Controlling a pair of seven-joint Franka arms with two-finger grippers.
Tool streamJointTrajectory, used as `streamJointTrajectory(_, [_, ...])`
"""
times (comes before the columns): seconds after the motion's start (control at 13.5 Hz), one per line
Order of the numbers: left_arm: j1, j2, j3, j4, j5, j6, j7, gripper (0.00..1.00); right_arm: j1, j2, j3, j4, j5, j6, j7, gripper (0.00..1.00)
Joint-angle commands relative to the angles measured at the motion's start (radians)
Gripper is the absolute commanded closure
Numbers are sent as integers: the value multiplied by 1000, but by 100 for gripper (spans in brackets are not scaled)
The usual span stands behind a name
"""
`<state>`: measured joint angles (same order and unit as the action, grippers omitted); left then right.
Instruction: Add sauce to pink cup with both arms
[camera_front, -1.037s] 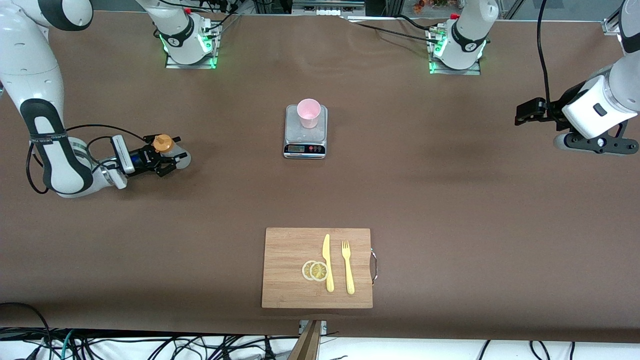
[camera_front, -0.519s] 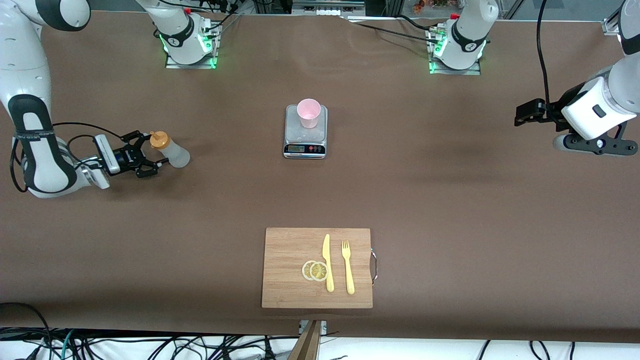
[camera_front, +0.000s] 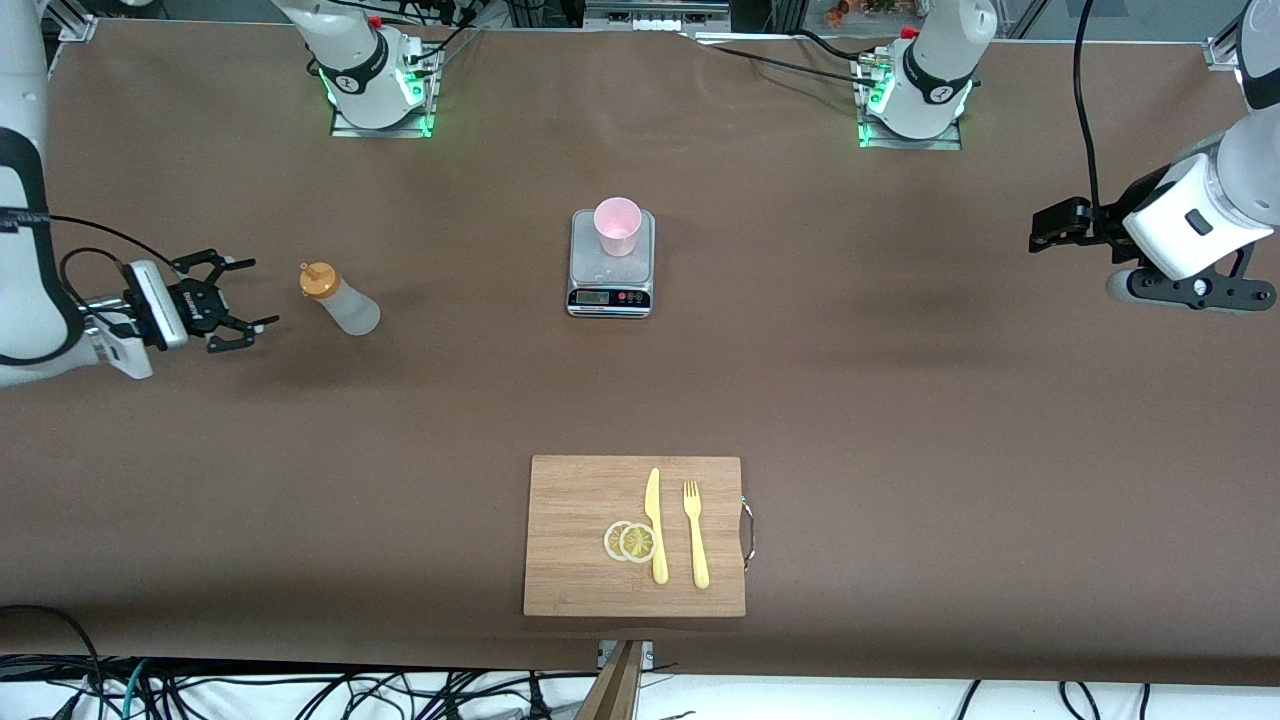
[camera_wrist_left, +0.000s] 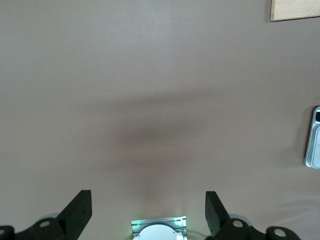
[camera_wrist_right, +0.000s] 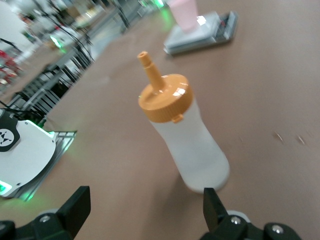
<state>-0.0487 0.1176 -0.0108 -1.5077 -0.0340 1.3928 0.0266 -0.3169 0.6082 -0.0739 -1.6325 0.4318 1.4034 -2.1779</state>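
Right gripper (camera_front: 232, 304) hangs spread wide and empty beside one sauce bottle (camera_front: 338, 298) standing alone on the table. One pink cup (camera_front: 617, 226) sits on one scale (camera_front: 611, 262). Left gripper (camera_wrist_left: 148, 212) waits, wide apart.

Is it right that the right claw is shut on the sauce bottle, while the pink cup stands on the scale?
Not quite. The right claw is open and apart from the sauce bottle, as the front view shows. The pink cup does stand on the scale.
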Motion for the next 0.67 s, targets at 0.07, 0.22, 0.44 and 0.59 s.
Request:
streamJointTrajectory(0.07, [-2,19,0,38,3,-15,15,0,87,-171,11,-47,-114,126,290,0])
streamJointTrajectory(0.22, [-2,19,0,38,3,-15,15,0,142,-229,11,-53,-198,146,493,0])
streamJointTrajectory(0.44, [-2,20,0,56,5,-15,15,0,234,-303,14,-53,-310,183,778,0])
streamJointTrajectory(0.59, [-2,22,0,64,5,-15,15,0,278,-343,32,-53,-392,184,1002,0])
